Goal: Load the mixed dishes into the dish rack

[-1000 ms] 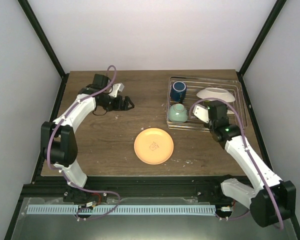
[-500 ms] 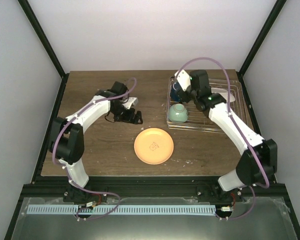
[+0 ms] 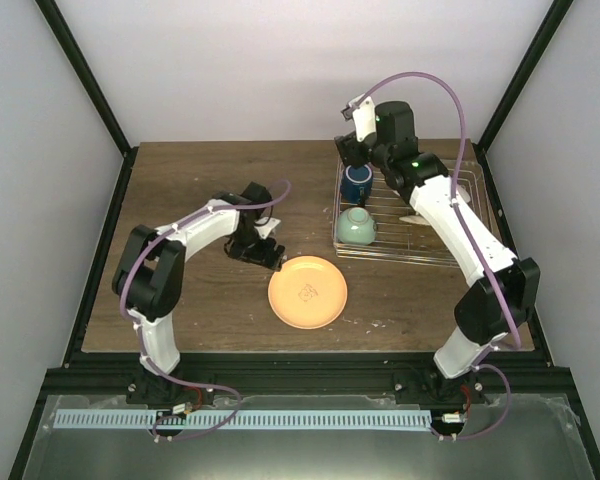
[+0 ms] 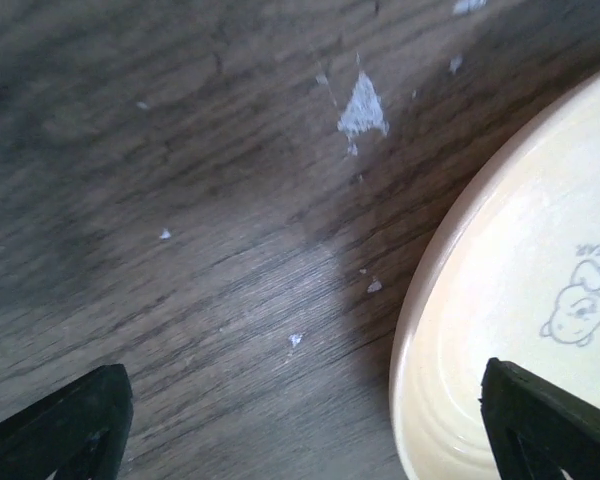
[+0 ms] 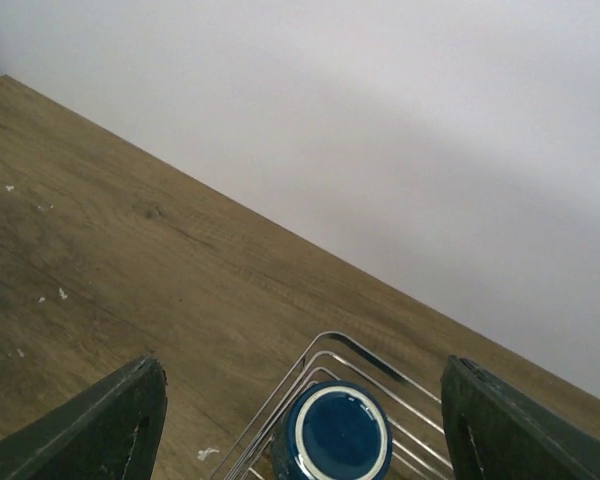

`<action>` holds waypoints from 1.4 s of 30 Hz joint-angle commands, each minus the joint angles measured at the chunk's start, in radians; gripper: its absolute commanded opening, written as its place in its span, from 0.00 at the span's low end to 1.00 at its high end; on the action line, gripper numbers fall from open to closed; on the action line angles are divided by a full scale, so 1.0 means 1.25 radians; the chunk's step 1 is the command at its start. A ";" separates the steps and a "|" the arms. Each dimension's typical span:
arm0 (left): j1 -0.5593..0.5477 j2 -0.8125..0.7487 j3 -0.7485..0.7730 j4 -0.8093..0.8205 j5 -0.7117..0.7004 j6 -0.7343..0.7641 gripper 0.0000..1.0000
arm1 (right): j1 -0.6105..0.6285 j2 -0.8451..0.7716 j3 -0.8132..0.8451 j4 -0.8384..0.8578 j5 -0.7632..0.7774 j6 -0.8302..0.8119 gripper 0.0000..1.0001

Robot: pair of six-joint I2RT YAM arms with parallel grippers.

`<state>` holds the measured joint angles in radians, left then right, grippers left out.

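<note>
An orange plate (image 3: 308, 292) with a small cartoon print lies flat on the table in front of the dish rack (image 3: 450, 245). My left gripper (image 3: 265, 250) is low at the plate's left rim and open. In the left wrist view one fingertip (image 4: 550, 430) is over the plate (image 4: 500, 300) and the other is over bare wood. A dark blue mug (image 3: 357, 183) and a mint-green bowl (image 3: 355, 226) stand in the rack's left end. My right gripper (image 3: 352, 150) hangs open above the mug (image 5: 335, 435), with nothing between its fingers (image 5: 100, 430).
The wooden table (image 3: 200, 290) carries small white flecks (image 4: 363, 108). A black frame post (image 3: 85, 75) and white walls close in the sides and back. The right arm crosses over the middle of the rack and hides what lies there.
My left gripper has come down and a little toward the table's front to the orange plate's rim. My right arm has swung from the rack's front to its far left corner, above the mug.
</note>
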<state>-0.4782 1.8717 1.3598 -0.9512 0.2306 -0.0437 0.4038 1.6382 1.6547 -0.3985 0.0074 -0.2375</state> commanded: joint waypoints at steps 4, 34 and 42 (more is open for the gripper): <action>-0.058 0.057 -0.015 0.017 0.004 0.035 0.92 | 0.006 0.014 0.025 -0.036 -0.008 0.035 0.76; 0.073 -0.120 0.021 -0.014 0.006 0.044 0.00 | -0.003 0.118 0.127 -0.139 -0.141 0.034 0.77; 0.194 -0.194 0.110 0.007 0.063 0.019 0.00 | -0.003 0.130 0.118 -0.125 -0.435 0.088 0.76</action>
<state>-0.2680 1.6646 1.4277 -0.9699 0.2546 0.0006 0.4004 1.7954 1.7798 -0.5613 -0.2737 -0.1959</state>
